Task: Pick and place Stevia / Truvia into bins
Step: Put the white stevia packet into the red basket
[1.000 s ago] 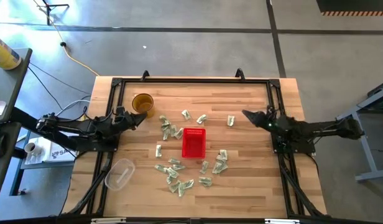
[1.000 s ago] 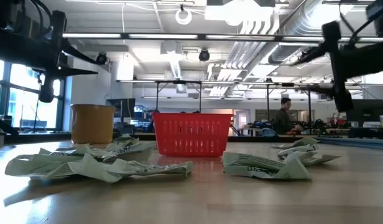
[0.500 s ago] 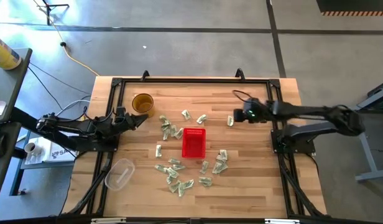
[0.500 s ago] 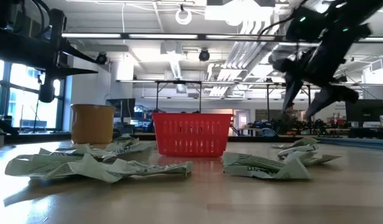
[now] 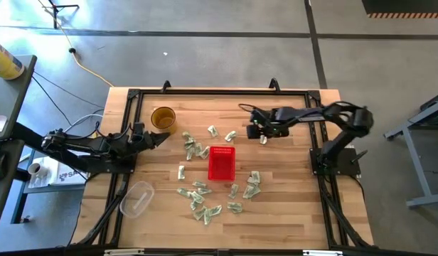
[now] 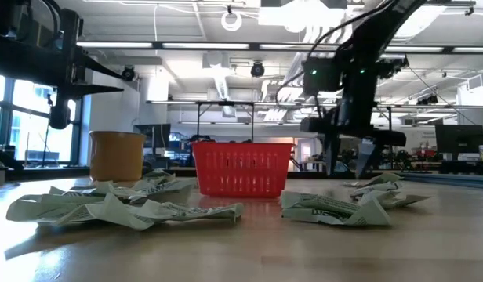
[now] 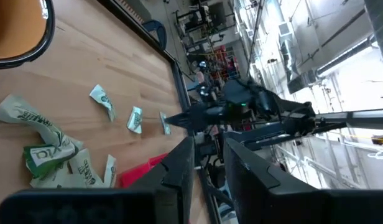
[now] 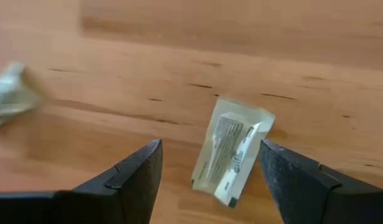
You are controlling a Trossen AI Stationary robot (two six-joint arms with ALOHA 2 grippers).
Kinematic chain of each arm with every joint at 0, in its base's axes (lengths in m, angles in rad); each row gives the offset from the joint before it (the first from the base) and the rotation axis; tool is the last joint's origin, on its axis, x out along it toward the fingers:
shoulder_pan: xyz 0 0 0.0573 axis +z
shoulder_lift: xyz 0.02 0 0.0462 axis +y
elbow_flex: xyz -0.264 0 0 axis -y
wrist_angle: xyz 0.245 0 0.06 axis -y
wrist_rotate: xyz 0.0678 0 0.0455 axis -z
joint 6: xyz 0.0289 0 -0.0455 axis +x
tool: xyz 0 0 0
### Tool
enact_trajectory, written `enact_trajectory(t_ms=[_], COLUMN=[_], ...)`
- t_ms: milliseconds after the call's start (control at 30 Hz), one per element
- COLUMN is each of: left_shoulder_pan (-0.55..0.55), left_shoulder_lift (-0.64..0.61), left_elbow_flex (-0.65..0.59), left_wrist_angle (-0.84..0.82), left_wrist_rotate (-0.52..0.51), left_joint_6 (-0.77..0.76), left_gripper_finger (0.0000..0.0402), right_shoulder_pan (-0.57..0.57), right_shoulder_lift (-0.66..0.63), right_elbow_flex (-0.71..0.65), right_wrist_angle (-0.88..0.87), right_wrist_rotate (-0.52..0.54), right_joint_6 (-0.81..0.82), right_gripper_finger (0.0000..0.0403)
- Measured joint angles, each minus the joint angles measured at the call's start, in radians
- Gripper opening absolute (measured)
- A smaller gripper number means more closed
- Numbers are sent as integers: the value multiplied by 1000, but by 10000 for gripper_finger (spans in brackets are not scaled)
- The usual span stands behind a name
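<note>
Many pale green and white Stevia / Truvia sachets (image 5: 199,198) lie flat and scattered on the wooden table around the red meshed basket (image 5: 221,163). My right gripper (image 8: 210,144) points down, open, just above one sachet (image 8: 233,151) to the far right of the basket. That sachet lies flat on the wood between the two fingers, touching neither. In the low view the right gripper (image 6: 349,163) hangs right of the basket (image 6: 243,167). My left gripper (image 5: 163,134) waits level at the table's left side. Its fingers (image 7: 179,171) stand narrowly apart with nothing between them.
A round amber cup (image 5: 163,117) stands at the far left and a clear plastic tub (image 5: 136,198) at the near left. A black frame (image 5: 219,91) runs along the table's edges. Bare wood lies to the right of the basket, toward the right arm's base (image 5: 336,158).
My right gripper has swung from the table's right side toward the middle and tipped from level to pointing down. It now hangs over a sachet to the far right of the basket. Its fingers have stayed apart. The sachets and the basket have not moved.
</note>
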Motion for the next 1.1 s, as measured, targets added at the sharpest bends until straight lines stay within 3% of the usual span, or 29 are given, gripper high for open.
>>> enact_trajectory(t_ms=[167,367,500,700,767,900,1033,1100], left_shoulder_pan=[0,0,0,0,0,0,0,0], left_shoulder_lift=[0,0,0,0,0,0,0,0], left_elbow_flex=[0,0,0,0,0,0,0,0], left_wrist_angle=[0,0,0,-1,-1,-1,-1,-1], left_wrist_rotate=[1,3,7,27,27,27,0,-16], left_joint_6=[0,13,76,123,125,124,120,100], left_gripper_finger=[124,124,124,124,124,124,124,124], right_shoulder_pan=[14,32,26,26,28,39,60,75], right_shoulder_lift=[110,141,141,142,143,157,150,150], right_elbow_flex=[85,94,73,71,71,156,324,413], right_wrist_angle=[-99,-104,-93,6,56,99,86,37], right_wrist_rotate=[4,11,-4,-59,-85,-143,-252,-251], right_joint_6=[-6,1,21,13,-1,-132,-335,-401], right_gripper_finger=[259,252,201,49,15,21,7,9])
